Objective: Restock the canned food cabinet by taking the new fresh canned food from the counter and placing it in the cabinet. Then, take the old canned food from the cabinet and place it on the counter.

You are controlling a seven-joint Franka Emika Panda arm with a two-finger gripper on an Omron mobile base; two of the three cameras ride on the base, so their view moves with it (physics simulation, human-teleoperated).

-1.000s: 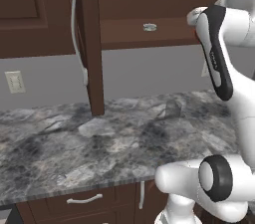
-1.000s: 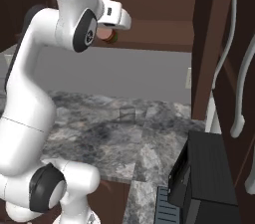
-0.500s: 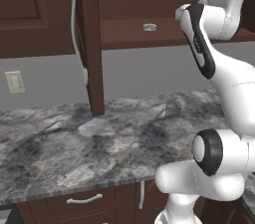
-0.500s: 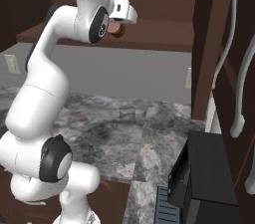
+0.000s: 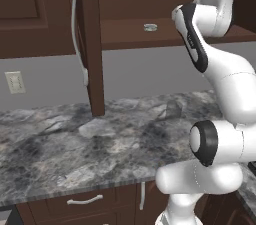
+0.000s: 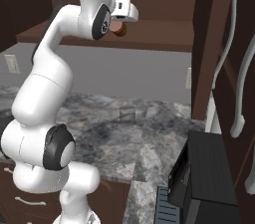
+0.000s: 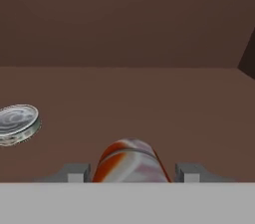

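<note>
The new fresh canned food [image 7: 130, 162], a red-orange can, lies gripped between my fingers in the hand view; a bit of it [image 6: 119, 29] peeks out under the hand in the right base view. My gripper [image 7: 130, 172] is shut on it and reaches into the cabinet [image 5: 135, 34] just above its shelf. The old canned food [image 7: 17, 124], a flat silvery tin, rests on the shelf to the left of the can; it also shows as the tin [image 5: 150, 27] in the left base view. The counter [image 5: 100, 139] lies below.
The cabinet's open door [image 5: 90, 44] with its long white handle [image 5: 76, 14] hangs left of the shelf. A dark appliance [image 6: 204, 173] stands at the counter's right end. Drawers with white handles [image 5: 85, 200] run under the counter. A wall outlet [image 5: 16, 82] is on the left.
The arm has risen and reached forward, carrying the red can further over the cabinet shelf. The tin has not moved.
</note>
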